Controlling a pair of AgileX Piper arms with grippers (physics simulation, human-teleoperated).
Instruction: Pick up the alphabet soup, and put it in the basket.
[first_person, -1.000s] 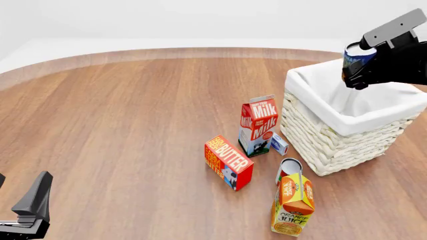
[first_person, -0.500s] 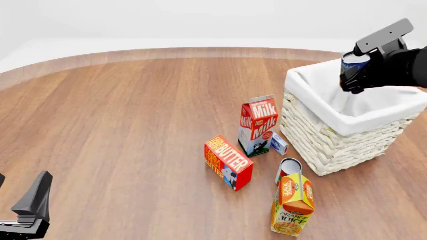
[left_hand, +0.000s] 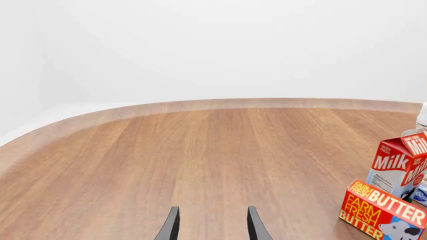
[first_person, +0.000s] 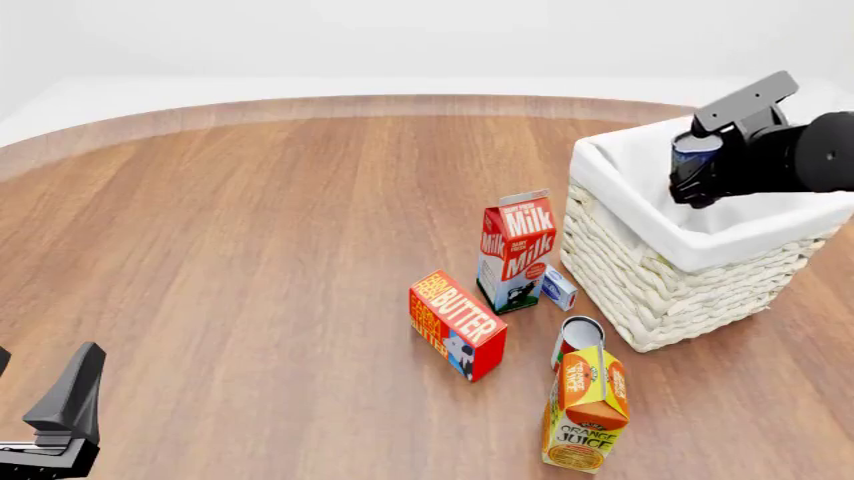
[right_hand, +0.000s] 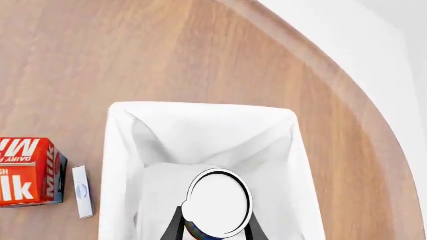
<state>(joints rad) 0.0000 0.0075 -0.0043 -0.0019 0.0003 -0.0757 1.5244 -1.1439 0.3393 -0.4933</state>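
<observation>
Now your right gripper (first_person: 697, 165) clamps the alphabet soup (first_person: 694, 152) above the basket (first_person: 641, 270); your left gripper (left_hand: 210, 225), far from the basket, gapes empty.

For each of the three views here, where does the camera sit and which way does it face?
Front view: fixed above the table behind the arms, facing forward and down; shows the left gripper and the right gripper holding the alphabet soup over the basket.
Left wrist: low, facing along the table, fingertips showing.
Right wrist: looks straight down into the basket.
All share the milk carton.

wooden table (first_person: 267, 250), basket (first_person: 641, 280), milk carton (first_person: 514, 250), butter box (first_person: 457, 325), juice carton (first_person: 585, 410), red can (first_person: 578, 335)
</observation>
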